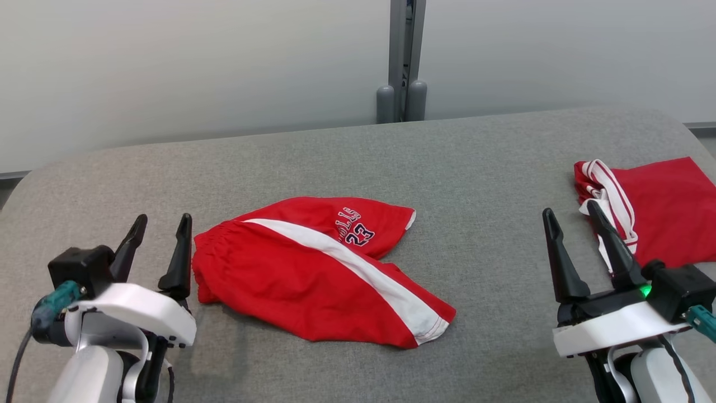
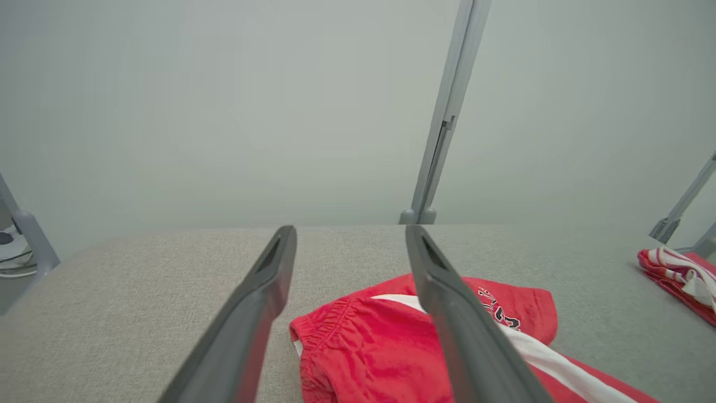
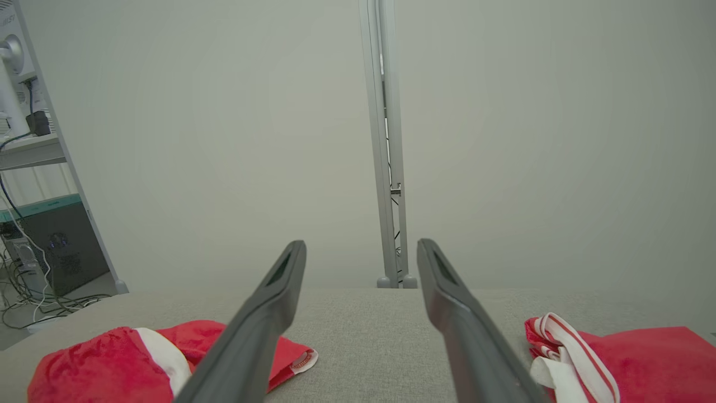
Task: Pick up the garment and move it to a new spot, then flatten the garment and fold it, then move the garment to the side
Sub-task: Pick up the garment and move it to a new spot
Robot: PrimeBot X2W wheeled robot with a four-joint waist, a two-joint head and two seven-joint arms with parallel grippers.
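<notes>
Hovering beside soft red fabric shorts (image 1: 313, 274), my two claws stand empty

My left claw (image 1: 164, 218), its two long dark fingers spread wide and gripping nothing, hangs just beside the gathered elastic waistband (image 1: 215, 238) of the shorts. They lie loosely rumpled near the middle of the grey cloth-covered table (image 1: 475, 162), a broad white stripe (image 1: 363, 268) running slantwise from waistband to hem. My right claw (image 1: 569, 208) is likewise open and empty, well apart from them, near a second red garment with white-striped trim (image 1: 665, 207) at the table's right edge. I judge the shorts to be light, limp and in no way fragile. They will sag from any single pinch, and one layer may slide off another if I catch only the top ply. The waistband looks the surest hold, its bunched elastic thicker than the thin legs. Taking its two ends, one per claw, should let the cloth hang straight for flattening. The stitched hem corner (image 1: 433, 330) nearest me is a fair second choice.
</notes>
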